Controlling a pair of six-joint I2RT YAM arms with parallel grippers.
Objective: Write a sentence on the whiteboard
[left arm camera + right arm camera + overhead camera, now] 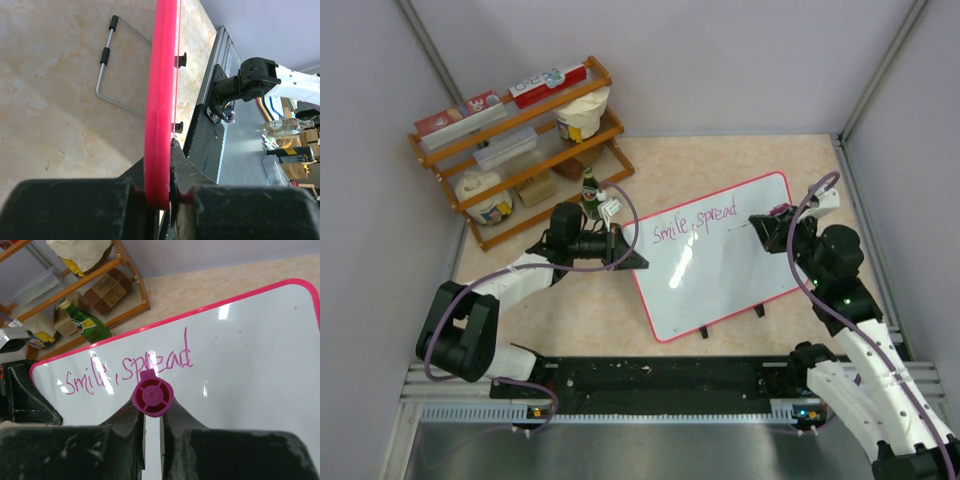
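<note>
Whiteboard (720, 285), large glossy white rectangle with a thin pink-red frame, is standing tilted on small black feet (758, 311) at mid-right of the beige marbled tabletop (720, 160). Left hand (165, 197) is clamping the frame's left edge, probably bracing the board against pen pressure. Right hand (152, 427) is gripping a magenta plastic marker (153, 397), hovering just past the thin pink cursive sentence (130, 367), "Smile, spread", likely lining up the next word. Tip contact unclear.

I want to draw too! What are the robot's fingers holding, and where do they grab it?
The left fingers pinch the whiteboard by its red frame. The right fingers grip a pink marker around its body, near the back end.
</note>
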